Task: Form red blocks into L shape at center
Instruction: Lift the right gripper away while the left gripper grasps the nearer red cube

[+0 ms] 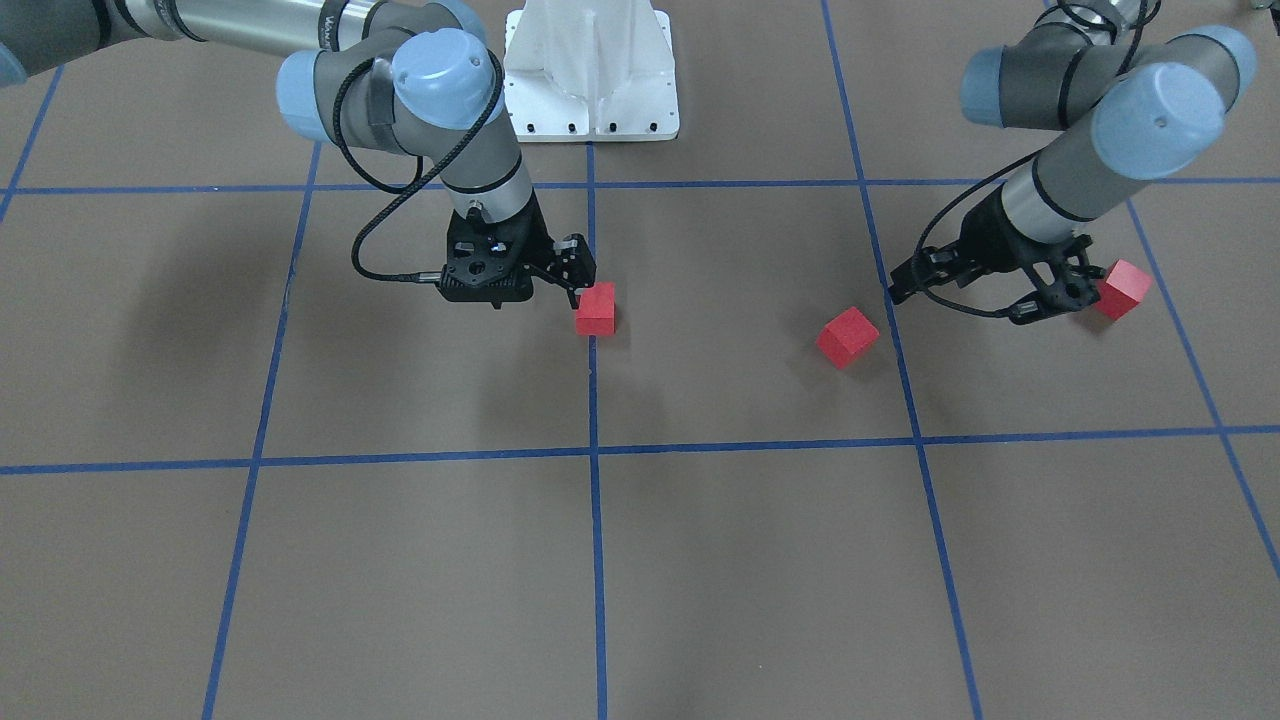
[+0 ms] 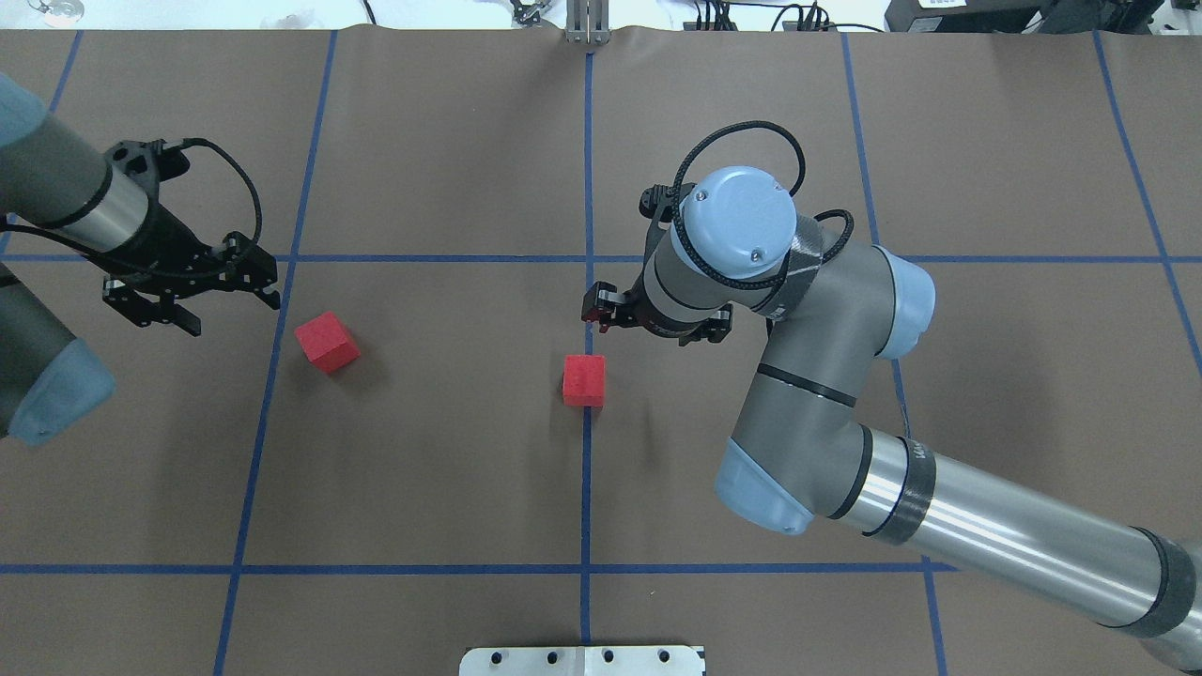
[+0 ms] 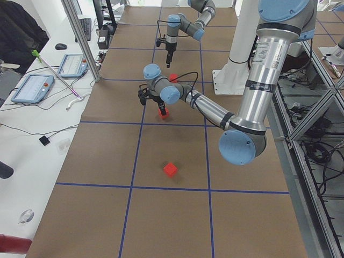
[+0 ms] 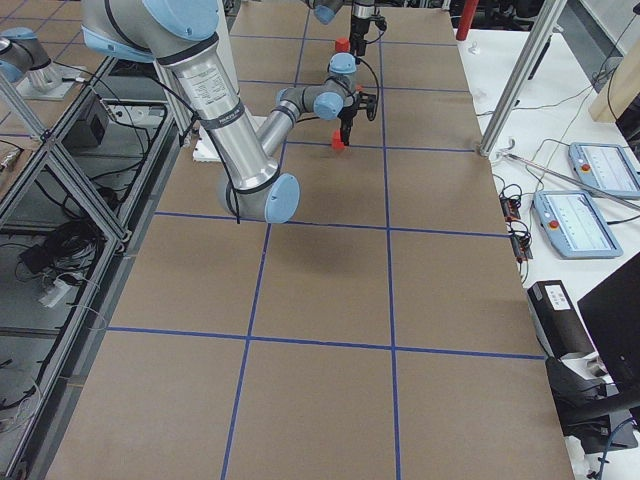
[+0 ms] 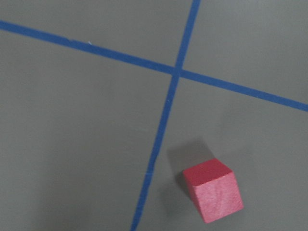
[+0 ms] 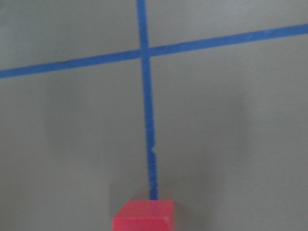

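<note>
I read three small matte red cubes on the flat brown desk point(image 2: 423, 488), which carries thin blue tape grid lines point(image 2: 263, 441). The cubes lie well apart from one another, and no L shape is formed.

Cube 1 point(image 1: 596, 308) sits at the desk centre point(image 2: 526, 422), on the middle tape line, roughly midway between the robot-side edge and the far edge. Its faces run square to the grid. The right claw point(image 1: 578, 270) hangs beside Cube 1, pointing down. Its jaws stand wide apart, and its tips do not touch the cube. The right wrist view shows the top of Cube 1 point(image 6: 144, 215) on the line.

Cube 2 point(image 1: 847, 336) lies in the grid square next to the middle line, toward the desk's left end, turned at an angle to the grid. The left claw point(image 2: 225, 310) hovers near it on the left-end side, jaws spread wide with nothing between them.

Cube 3 point(image 1: 1122, 288) lies one square further toward the left end. In the overhead view the left arm point(image 2: 47, 394) hides it.
</note>
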`<action>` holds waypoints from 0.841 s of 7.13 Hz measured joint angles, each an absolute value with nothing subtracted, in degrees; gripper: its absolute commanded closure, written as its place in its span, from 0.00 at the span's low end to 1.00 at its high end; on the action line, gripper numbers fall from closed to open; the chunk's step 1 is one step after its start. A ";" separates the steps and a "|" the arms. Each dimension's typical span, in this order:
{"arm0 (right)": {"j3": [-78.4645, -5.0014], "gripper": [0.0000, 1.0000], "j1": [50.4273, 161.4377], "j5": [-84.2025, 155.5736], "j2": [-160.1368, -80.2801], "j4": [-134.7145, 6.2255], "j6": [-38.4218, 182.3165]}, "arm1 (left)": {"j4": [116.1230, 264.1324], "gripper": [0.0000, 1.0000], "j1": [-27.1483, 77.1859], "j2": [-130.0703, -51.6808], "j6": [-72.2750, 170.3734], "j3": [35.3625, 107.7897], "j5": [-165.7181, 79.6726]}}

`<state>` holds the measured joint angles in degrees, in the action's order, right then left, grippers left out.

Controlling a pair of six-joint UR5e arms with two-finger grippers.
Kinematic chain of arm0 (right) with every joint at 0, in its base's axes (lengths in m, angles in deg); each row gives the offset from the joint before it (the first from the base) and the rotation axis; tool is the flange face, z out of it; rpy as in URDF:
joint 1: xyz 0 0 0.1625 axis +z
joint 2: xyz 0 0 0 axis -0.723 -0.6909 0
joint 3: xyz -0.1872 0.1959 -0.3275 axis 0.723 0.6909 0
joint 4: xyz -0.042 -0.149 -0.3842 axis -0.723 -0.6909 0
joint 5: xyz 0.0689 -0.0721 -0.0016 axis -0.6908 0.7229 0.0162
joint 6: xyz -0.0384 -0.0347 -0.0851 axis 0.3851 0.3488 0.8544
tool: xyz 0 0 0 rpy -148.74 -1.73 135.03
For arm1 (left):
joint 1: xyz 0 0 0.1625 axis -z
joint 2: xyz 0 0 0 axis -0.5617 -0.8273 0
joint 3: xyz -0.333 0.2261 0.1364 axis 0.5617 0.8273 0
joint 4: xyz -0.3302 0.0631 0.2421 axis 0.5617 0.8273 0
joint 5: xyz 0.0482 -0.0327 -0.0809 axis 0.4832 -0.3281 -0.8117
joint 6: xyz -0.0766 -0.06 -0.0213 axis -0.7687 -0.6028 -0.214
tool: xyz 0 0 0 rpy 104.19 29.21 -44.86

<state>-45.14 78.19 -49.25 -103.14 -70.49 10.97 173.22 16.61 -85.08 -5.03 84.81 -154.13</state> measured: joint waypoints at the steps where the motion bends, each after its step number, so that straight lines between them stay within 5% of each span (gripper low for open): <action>1: -45.59 0.00 78.89 -49.33 -104.45 -70.18 11.91 | 173.42 0.00 14.14 -85.98 -7.65 84.26 -151.76; 6: -45.85 0.00 79.78 -49.06 -107.44 -67.77 14.08 | 174.81 0.00 9.85 -93.09 -17.52 76.26 -147.05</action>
<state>-45.85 79.78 -49.06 -107.44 -67.77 14.08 174.81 9.85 -93.09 -17.52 76.26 -147.05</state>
